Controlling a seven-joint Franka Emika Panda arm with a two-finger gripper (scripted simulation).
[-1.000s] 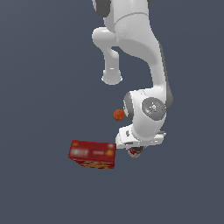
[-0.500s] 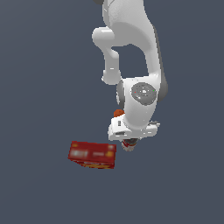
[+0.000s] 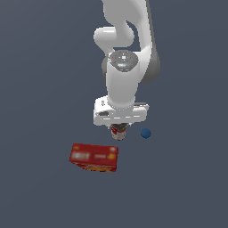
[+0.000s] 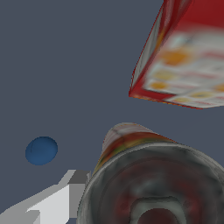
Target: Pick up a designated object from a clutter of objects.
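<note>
Grey floor; can (image 3: 119,132) directly beneath end effector (image 3: 119,128).

surface: dark grey floor (image 3: 40,89) | on it: red cracker box (image 3: 94,157); blue ball (image 3: 145,133)

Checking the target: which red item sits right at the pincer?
The small can, cylindrical and directly beneath the pincer; the flat red box lies apart from it.
</note>
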